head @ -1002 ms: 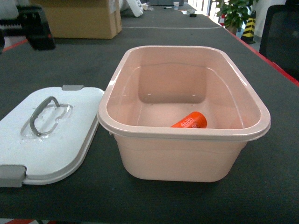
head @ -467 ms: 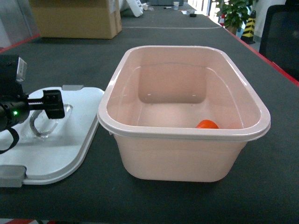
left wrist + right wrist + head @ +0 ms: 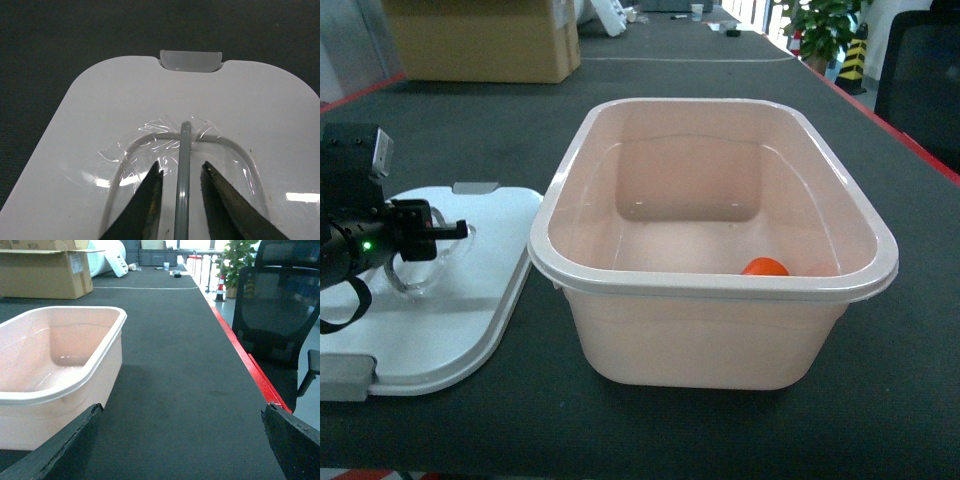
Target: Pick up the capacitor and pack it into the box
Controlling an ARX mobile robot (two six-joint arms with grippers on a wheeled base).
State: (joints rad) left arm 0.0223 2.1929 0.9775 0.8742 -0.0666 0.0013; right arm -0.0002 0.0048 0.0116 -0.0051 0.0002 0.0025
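Capacitor (image 3: pixel 764 266) lies inside the pink box (image 3: pixel 620 330). What remains looks like closing it: the lid (image 3: pixel 100 115) lies directly beneath the left tool (image 3: pixel 181 176), whose parted prongs straddle the handle (image 3: pixel 183 165), running lengthwise between them, not yet gripped.

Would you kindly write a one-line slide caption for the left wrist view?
Left gripper open astride the grey handle of the white lid lying on the dark table.

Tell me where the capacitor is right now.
In the head view the capacitor lies inside the box, at the bottom against its near wall, right of centre; only its orange top shows above the rim.
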